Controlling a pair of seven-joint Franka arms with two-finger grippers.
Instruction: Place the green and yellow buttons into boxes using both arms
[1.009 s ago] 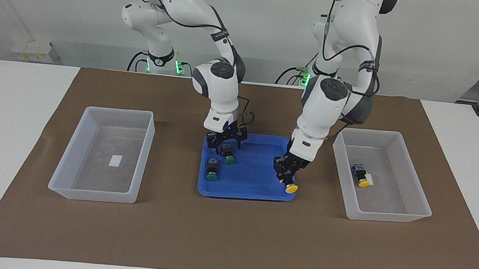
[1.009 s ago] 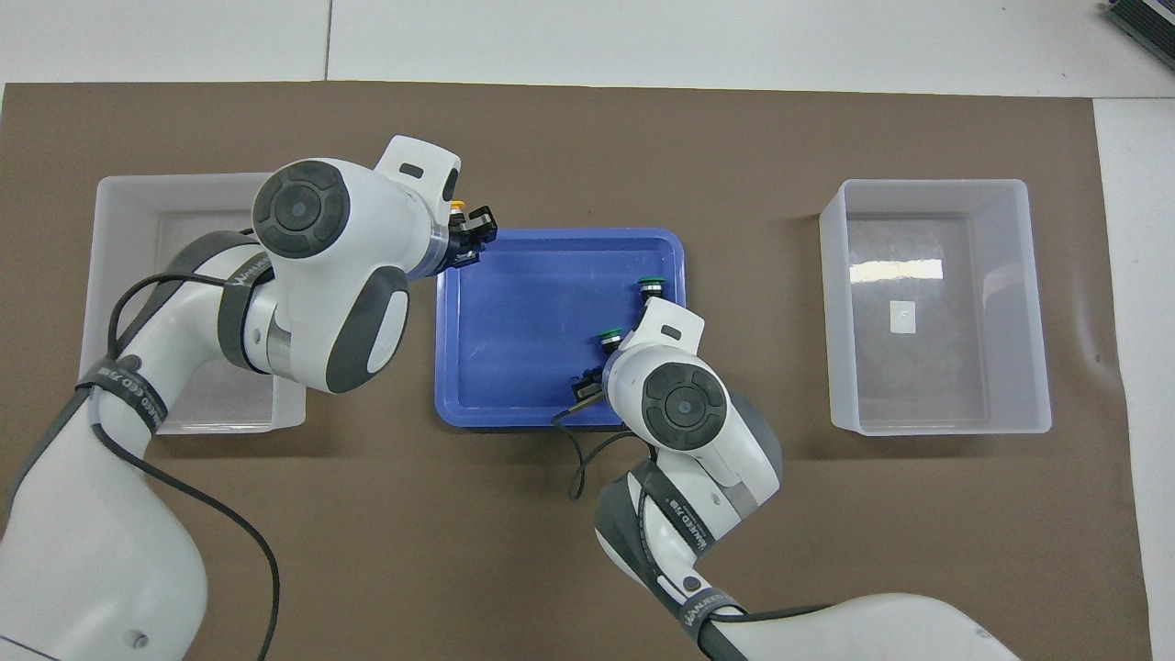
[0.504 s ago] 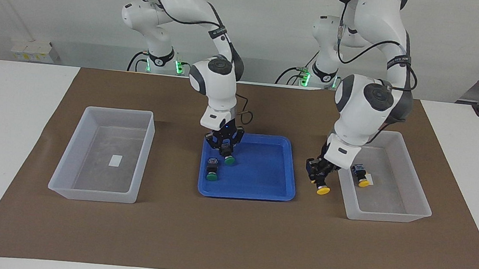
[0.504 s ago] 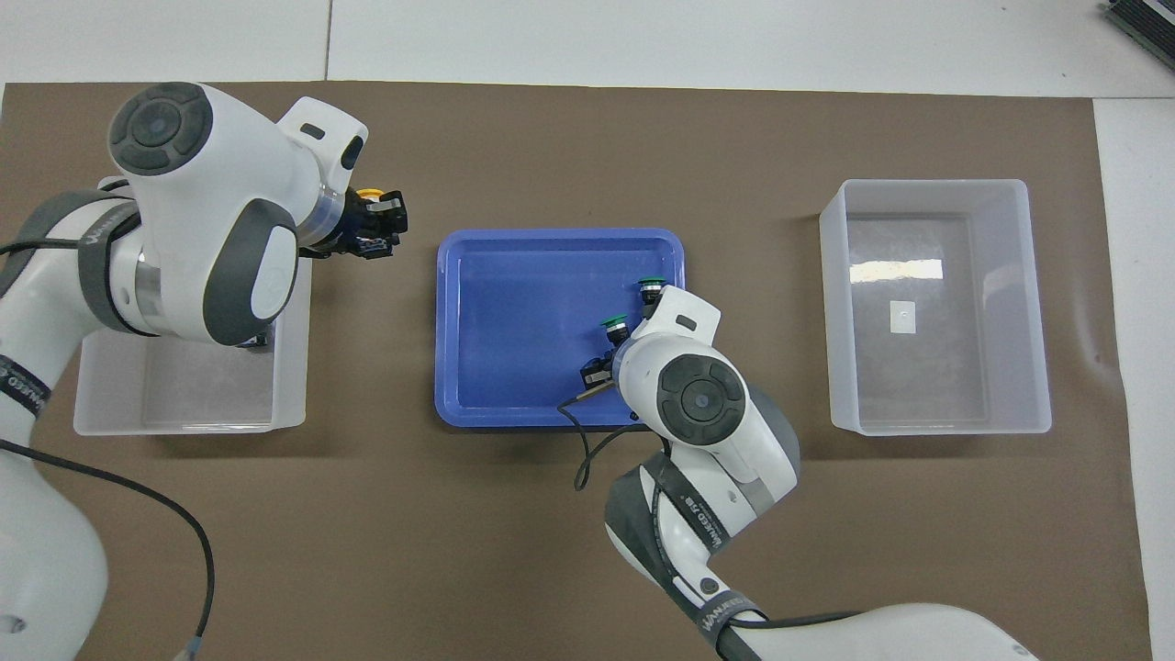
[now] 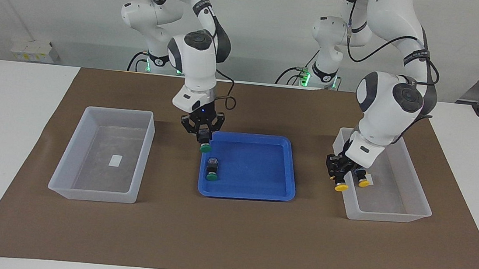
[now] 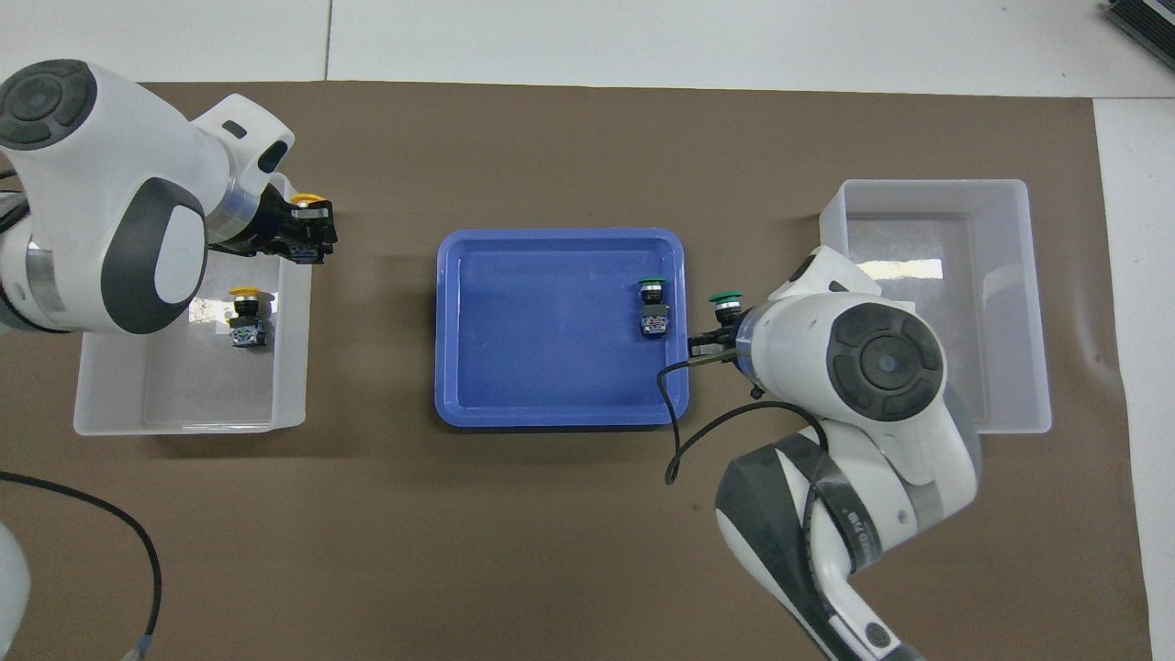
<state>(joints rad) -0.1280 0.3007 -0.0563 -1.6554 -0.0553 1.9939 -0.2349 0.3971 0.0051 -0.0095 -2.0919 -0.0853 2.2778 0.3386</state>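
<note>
**Grippers lift one yellow and one green button off the tray**

Left gripper [image 5: 338, 174], pinching a yellow button [image 5: 340, 187] on its side, hangs over the rim of the bin [image 5: 419, 193] at the left arm's end of the table. In the overhead view the gripper [image 6: 296, 231] and its yellow button [image 6: 307, 197] sit at that bin's [image 6: 174, 424] corner; the arm's wrist hides much of the bin's floor. A second yellow button [image 5: 363, 181] lies inside the bin on its side, also seen from overhead [image 6: 245, 317]. The bin's label is almost wholly covered by this button and the arm, only a white edge showing.

Right gripper [image 5: 203, 137] is closed on a green button [image 5: 205, 148], on its side, raised over the tray's edge toward the right arm's end. From overhead the gripper [image 6: 714, 332] is largely hidden under its own wrist, only the green cap [image 6: 727, 297] and dark finger parts showing.

The other green button [image 5: 212, 170] rests in the blue tray [image 5: 260, 193], near that same edge [image 6: 654, 308]; the tray [image 6: 551, 418] holds nothing else in view.

The second bin [image 5: 63, 188] stands at the right arm's end, with a small white label [image 5: 116, 160] on its floor; no writing can be read on it. Overhead, the right arm covers part of this bin [image 6: 1033, 303] and its label. Both arms carry dark bands with lettering too small to read.
</note>
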